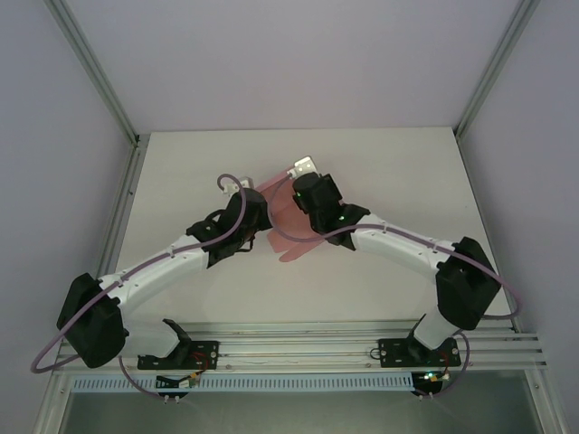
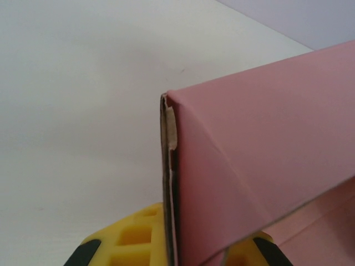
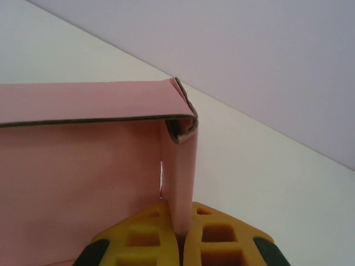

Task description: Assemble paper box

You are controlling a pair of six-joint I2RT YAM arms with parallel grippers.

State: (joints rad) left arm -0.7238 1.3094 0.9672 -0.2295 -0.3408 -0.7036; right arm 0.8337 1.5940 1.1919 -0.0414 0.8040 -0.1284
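**Spotter:** What are you working with, and where is it?

**Me:** I'm holding the paper box [image 1: 285, 217] over the middle of the table [image 1: 380, 172], between my two arms. I'm judging it light, thin and floppy, easy to crease. So I'm taking it by the folded walls near the corners, where the card is doubled and stiffer.

**Spotter:** And the hands?

**Me:** My right gripper [image 3: 180, 235] is pinching one upright wall between its pads. My left gripper [image 2: 176, 249] is clamping a folded edge.

**Spotter:** How's it looking?

**Me:** It's showing plain pink, half formed, with the walls standing. A small tab is curling at the corner, and raw brown edges are showing.
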